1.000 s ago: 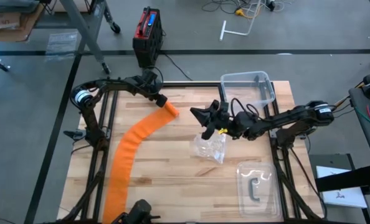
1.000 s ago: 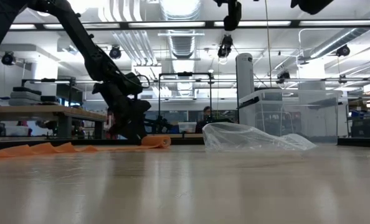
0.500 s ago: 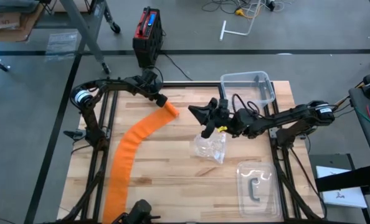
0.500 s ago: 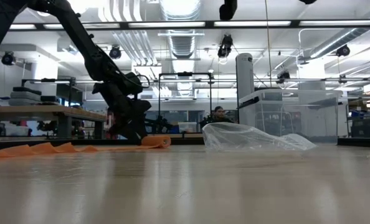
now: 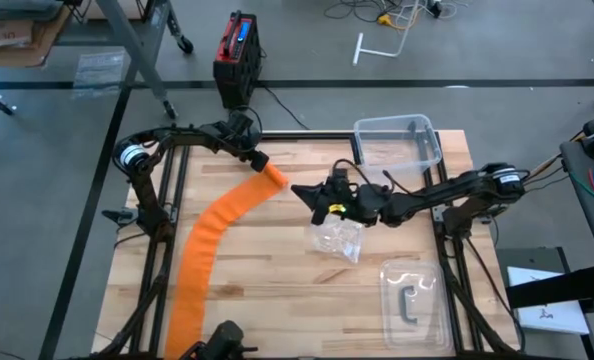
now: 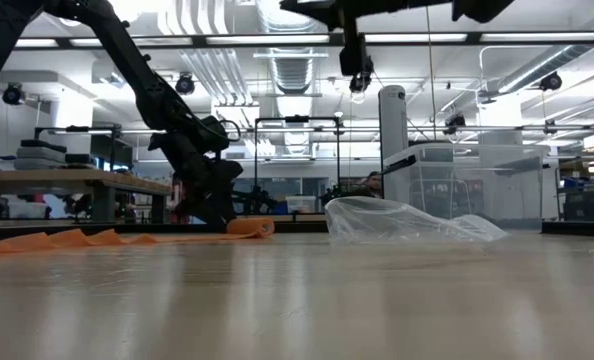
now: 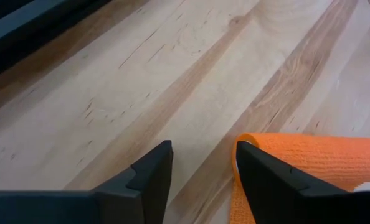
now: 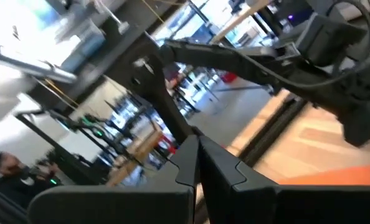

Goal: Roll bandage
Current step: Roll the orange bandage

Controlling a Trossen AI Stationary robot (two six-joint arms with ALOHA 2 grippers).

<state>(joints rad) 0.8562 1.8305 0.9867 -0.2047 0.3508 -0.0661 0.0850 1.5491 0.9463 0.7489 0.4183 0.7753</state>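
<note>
The orange bandage lies flat as a long band, running from the table's near edge to its far end. That end is rolled up into a small roll. My left gripper is down at the table by that far end, open, with one finger beside the orange edge. My right gripper is shut and hovers above the table just right of the bandage's far end. It holds nothing. My left gripper has one finger standing right at the edge of the bandage's far end, which is rolled up. I cannot tell whether that finger touches the cloth. The other finger is over bare wood.
A crumpled clear plastic wrapper lies near the table's middle, under my right arm. A clear bin stands at the far right. A clear tray holding a dark piece sits at the near right. Bare wood shows between the bandage and the wrapper.
My right gripper has moved toward the table's left edge, closer to the bandage's far end, while staying above the table. My left gripper and the bandage have kept still.
</note>
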